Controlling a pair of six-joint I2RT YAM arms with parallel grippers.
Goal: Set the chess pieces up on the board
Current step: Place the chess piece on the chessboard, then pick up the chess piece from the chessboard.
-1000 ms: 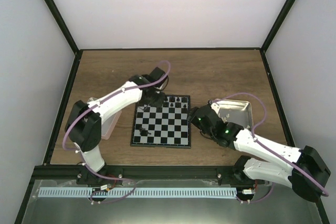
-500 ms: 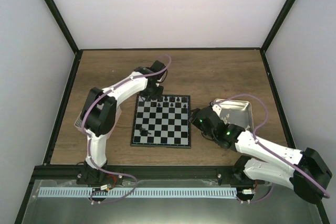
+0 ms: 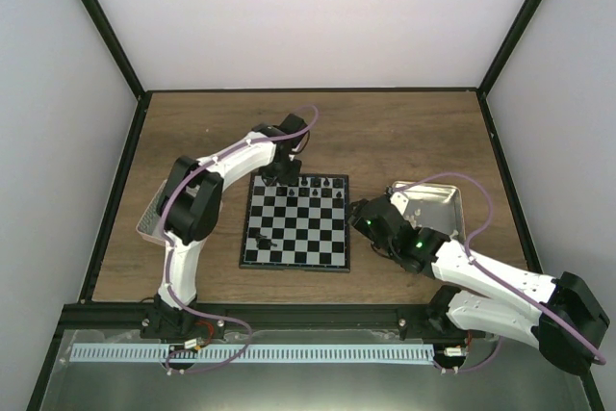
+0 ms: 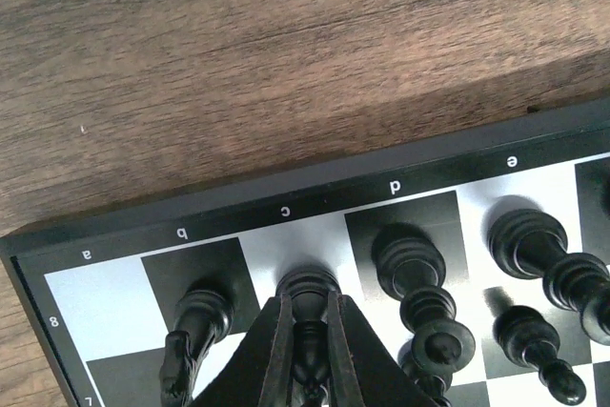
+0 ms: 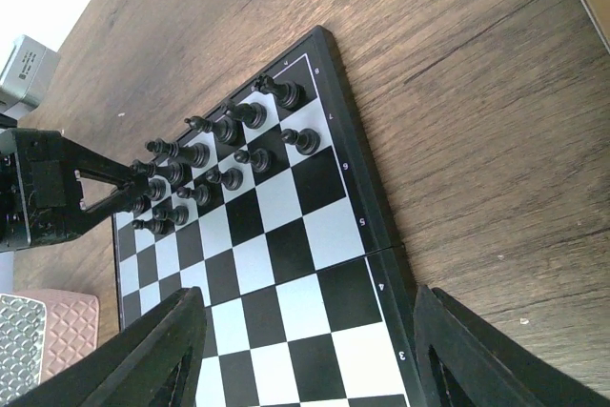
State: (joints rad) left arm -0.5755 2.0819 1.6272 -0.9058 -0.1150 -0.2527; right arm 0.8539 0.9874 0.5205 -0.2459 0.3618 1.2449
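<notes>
I'm looking into a robotics lab test cell: plain white panels (image 3: 318, 16) in a black frame (image 3: 96, 21) box in a wood-grain table (image 3: 385, 132), the left arm (image 3: 231, 156) and right arm (image 3: 491, 281) bolted to a dark rail (image 3: 308, 317) at its near edge, a slotted cable duct (image 3: 250, 354) running below

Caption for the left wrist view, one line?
Left pincer shut on a small black chess piece at square c8 of the flat checkered chessboard.
</notes>
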